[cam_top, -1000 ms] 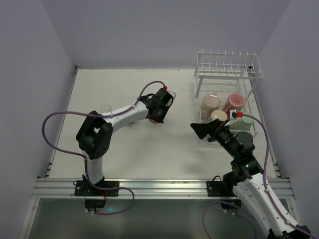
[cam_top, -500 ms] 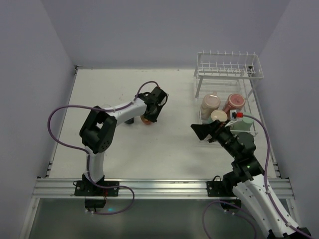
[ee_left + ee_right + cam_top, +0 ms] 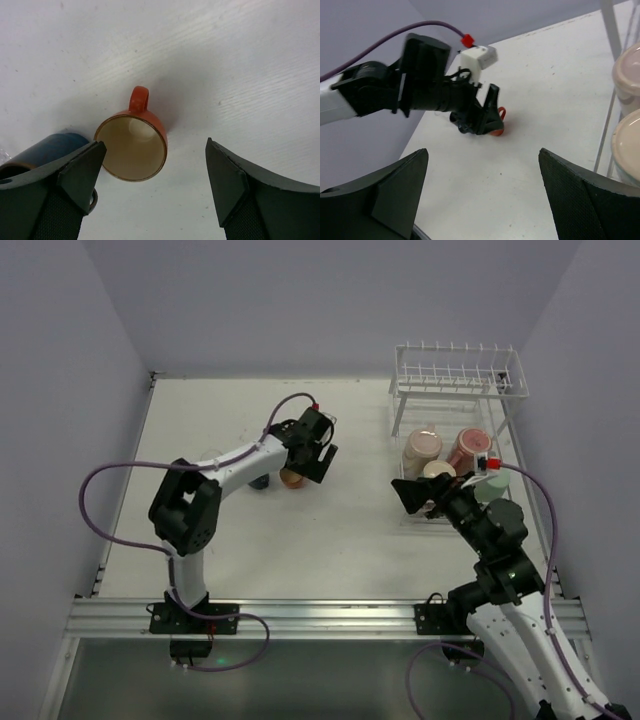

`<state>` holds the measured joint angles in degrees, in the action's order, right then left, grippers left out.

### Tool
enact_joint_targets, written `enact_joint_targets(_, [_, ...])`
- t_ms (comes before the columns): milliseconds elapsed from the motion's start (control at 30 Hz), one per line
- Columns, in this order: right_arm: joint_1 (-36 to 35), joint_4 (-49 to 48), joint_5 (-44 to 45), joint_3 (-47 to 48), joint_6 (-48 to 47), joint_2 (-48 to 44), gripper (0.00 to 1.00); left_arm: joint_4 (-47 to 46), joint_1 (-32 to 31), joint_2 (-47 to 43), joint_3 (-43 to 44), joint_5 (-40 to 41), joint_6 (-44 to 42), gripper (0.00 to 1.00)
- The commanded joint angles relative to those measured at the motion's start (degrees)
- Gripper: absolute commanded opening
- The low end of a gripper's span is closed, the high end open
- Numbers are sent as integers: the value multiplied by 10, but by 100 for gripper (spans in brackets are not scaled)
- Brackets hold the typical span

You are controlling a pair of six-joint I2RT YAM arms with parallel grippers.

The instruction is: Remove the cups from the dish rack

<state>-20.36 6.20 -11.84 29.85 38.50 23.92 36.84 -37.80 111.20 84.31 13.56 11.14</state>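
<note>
The left gripper stands wide open above the table, gripping nothing; the small orange-red mug sits upright on the table below the gap between its fingers, clear of both, handle pointing toward the wrist camera's side. A dark blue mug is just beside it, partly hidden behind one finger. The right gripper is also spread wide and empty, hanging near the front left corner of the dish rack at the far right of the table. In the rack's lower tier stand a pale pink cup, a red-pink cup, a cream cup and a light green cup, the last partly covered by the right arm
</note>
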Motion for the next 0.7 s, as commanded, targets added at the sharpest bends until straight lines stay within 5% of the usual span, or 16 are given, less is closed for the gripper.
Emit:
enact_joint_targets(0, [-2, 57, 66, 62, -58, 20, 93, -77, 2, -126, 3, -14, 2, 90])
enact_joint_targets(167, [-2, 131, 152, 128, -113, 53, 86, -163, 2, -275, -34, -112, 14, 94])
enact_joint_targets(333, [-1, 188, 251, 157, -137, 113, 99, -197, -2, -407, -117, -215, 28, 95])
enact_joint_targets(667, [-2, 279, 385, 192, -147, 227, 99, -223, -3, -635, -306, -213, 13, 97])
